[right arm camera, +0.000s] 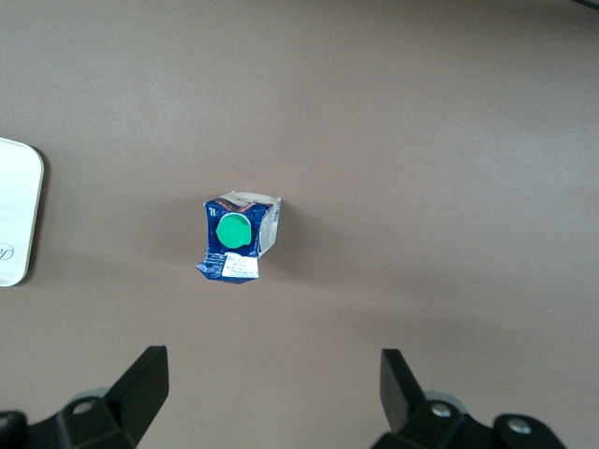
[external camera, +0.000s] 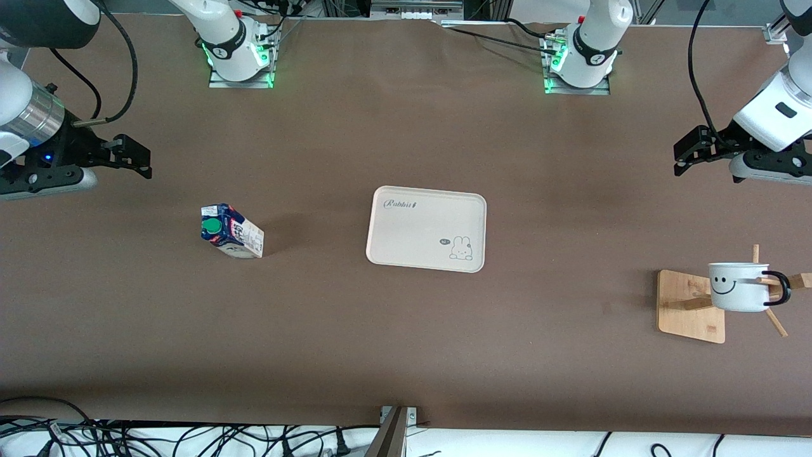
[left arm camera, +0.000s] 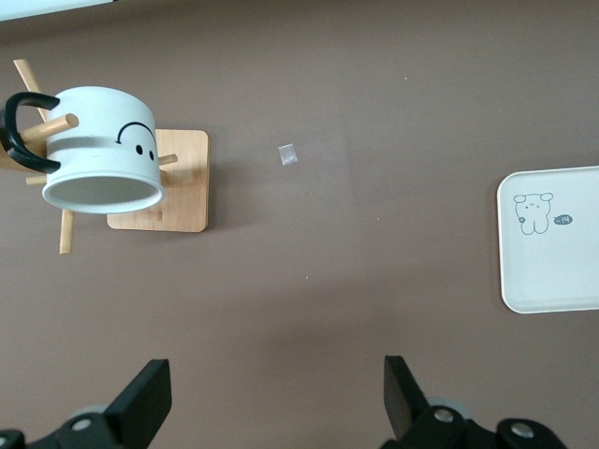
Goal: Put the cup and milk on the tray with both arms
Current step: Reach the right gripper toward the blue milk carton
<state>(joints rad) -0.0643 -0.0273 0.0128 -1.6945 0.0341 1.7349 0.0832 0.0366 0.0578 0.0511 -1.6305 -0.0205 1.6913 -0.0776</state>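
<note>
The cream tray (external camera: 426, 230) lies empty at the table's middle; its edge shows in the left wrist view (left arm camera: 552, 281) and the right wrist view (right arm camera: 19, 215). The milk carton (external camera: 231, 231) with green cap stands toward the right arm's end, also in the right wrist view (right arm camera: 237, 238). The white smiley cup (external camera: 739, 287) hangs by its black handle on a wooden stand's peg, toward the left arm's end, also in the left wrist view (left arm camera: 98, 150). My left gripper (external camera: 684, 157) hovers open and empty over bare table. My right gripper (external camera: 141, 160) hovers open and empty over bare table.
The wooden stand (external camera: 691, 306) has a tan base and several pegs; it also shows in the left wrist view (left arm camera: 168, 182). A small scrap (left arm camera: 288, 154) lies on the brown table. Cables run along the table's edge nearest the front camera (external camera: 190, 438).
</note>
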